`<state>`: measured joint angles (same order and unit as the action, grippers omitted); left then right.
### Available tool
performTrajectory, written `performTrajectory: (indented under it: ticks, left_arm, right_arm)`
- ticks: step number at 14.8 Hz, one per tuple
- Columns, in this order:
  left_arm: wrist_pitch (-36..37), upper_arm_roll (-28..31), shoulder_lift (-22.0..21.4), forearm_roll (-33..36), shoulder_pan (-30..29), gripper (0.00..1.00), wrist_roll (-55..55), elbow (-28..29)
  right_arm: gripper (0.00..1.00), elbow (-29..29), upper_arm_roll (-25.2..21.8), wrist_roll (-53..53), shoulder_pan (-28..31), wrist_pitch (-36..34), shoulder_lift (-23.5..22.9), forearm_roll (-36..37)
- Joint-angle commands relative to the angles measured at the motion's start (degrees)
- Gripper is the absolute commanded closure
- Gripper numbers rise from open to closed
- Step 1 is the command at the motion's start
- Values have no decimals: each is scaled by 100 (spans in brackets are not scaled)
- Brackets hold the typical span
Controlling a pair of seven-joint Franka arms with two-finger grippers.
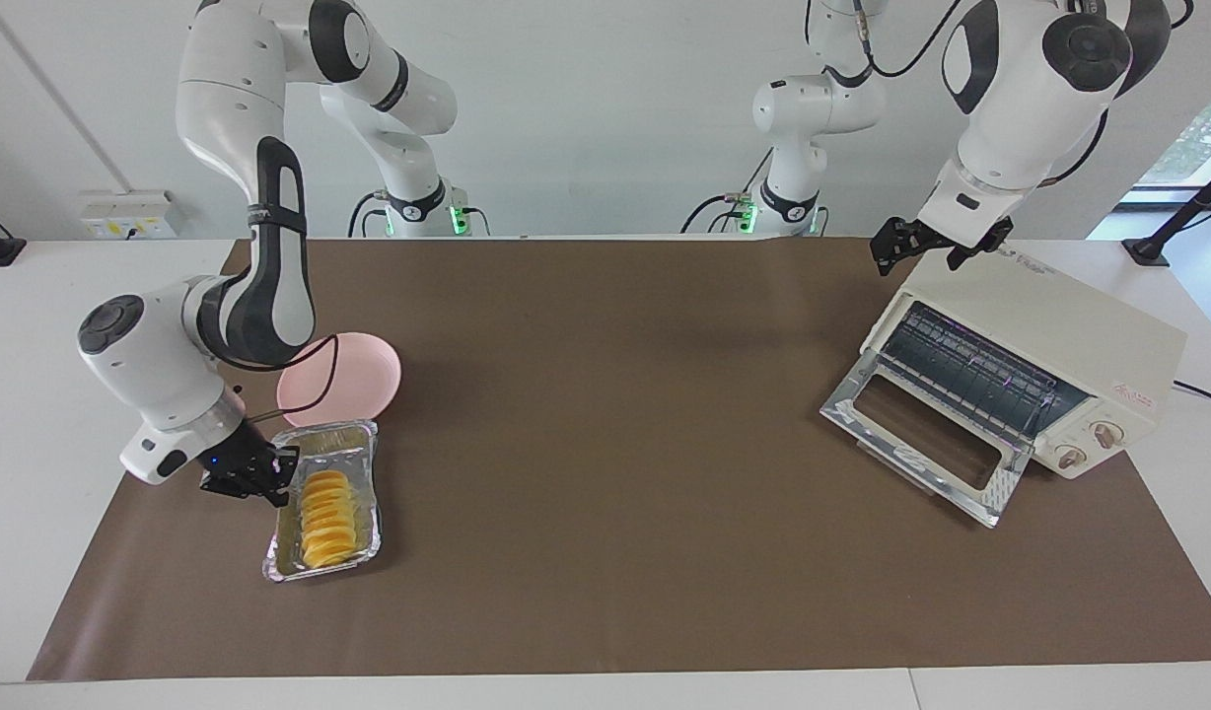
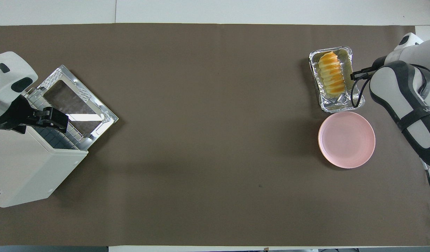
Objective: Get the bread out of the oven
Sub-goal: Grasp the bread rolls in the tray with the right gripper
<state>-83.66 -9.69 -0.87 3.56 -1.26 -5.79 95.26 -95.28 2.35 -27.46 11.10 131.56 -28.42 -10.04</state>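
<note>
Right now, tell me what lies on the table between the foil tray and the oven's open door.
Nothing: in the overhead view only bare brown table cover stretches from the foil tray to the oven door.

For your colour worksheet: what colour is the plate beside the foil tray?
Pale pink plate, clearest in the overhead view.

Golden-yellow ridged bread [image 1: 326, 505], pink plate [image 1: 361, 377]
</note>
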Motion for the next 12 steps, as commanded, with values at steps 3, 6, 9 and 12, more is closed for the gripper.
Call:
performTrajectory:
  ticks: [3, 6, 9, 12]
  left_arm:
    - [-116, -24, -159, -66, -85, 0, 43, 151]
    - [-116, -24, -159, -66, -85, 0, 43, 151]
    - [-116, -24, -159, -66, -85, 0, 43, 151]
    - [-116, -24, -159, -66, -85, 0, 43, 151]
  right_arm:
    - [2, 519, 90, 143, -107, -665, 126, -68]
    - [2, 546, 72, 627, -467, -553, 118, -51]
    - [2, 476, 81, 698, -582, -26, -5, 107]
    - [1, 467, 81, 690, -582, 204, -163, 169]
